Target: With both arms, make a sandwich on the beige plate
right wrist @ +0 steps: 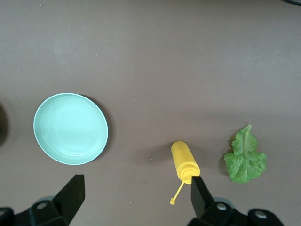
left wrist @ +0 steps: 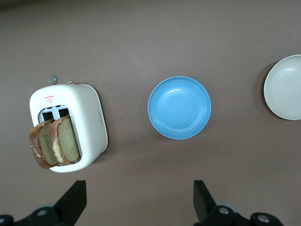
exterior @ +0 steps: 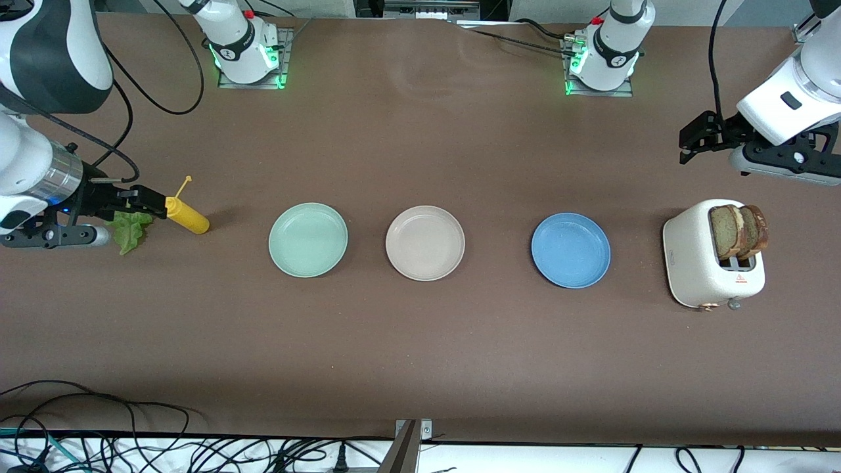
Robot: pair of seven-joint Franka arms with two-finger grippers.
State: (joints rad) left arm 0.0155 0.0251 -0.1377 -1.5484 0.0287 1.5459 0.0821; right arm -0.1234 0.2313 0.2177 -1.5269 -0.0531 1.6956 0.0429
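Brown table (exterior: 420, 355): beige plate (exterior: 425, 243) bare btwn mint plate (exterior: 308, 239), blue plate (exterior: 570, 249); left gripper (left wrist: 141, 202), right gripper (right wrist: 136, 200) wide open, empty.

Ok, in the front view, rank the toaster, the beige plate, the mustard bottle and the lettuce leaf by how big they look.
1. Toaster
2. Beige plate
3. Mustard bottle; lettuce leaf looks similar, partly hidden, so unranked.

Surface (exterior: 420, 341): plain brown. Plates: mint-green plate (exterior: 308, 239), beige plate (exterior: 425, 242), blue plate (exterior: 570, 249), all unpatterned. Toaster (exterior: 703, 269) cream-white; bread slices (exterior: 739, 230) brown, darker crust; lettuce leaf (exterior: 131, 230) green; squeeze bottle (exterior: 186, 215) yellow.
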